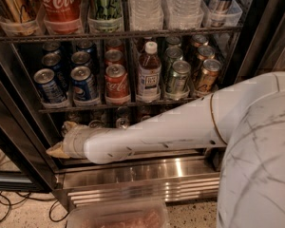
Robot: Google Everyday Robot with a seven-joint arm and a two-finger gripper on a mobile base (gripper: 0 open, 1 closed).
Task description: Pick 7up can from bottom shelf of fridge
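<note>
Currently in view: the fridge (259, 37) is filling most of the picture, with its black frame running down both sides.
Gripper: the gripper (61, 144) is hanging at the lower left, in front of the left end of the bottom shelf (147, 115), with its beige tip pointing to the left.
Gripper state: it is partly spread, but it cannot be told whether it is pinching something.
Arm: the white arm (156, 129) is stretching from the lower right across the front of the bottom shelf and is covering most of it.
7up can: the 7up can (96, 124) is standing on the dim bottom shelf, just right of the gripper and just above the arm. Only its silver top is showing, and no label can be read.
Middle rack: blue Pepsi cans (84, 83) are standing on the left. Beside them a red Coca-Cola can (115, 82) is showing its white script. Then a bottle (148, 72) with a white cap is standing, its label too small to read.
Top rack: a large red container (61, 4) is carrying the white words "Coca-Cola", and clear water bottles (147, 6) are standing further right.
Base: the ribbed steel panel (142, 177) is shining under the arm.
Floor: a clear plastic box (116, 217) is lying in front of the fridge, and dark cables (9, 208) are lying at the left.
</note>
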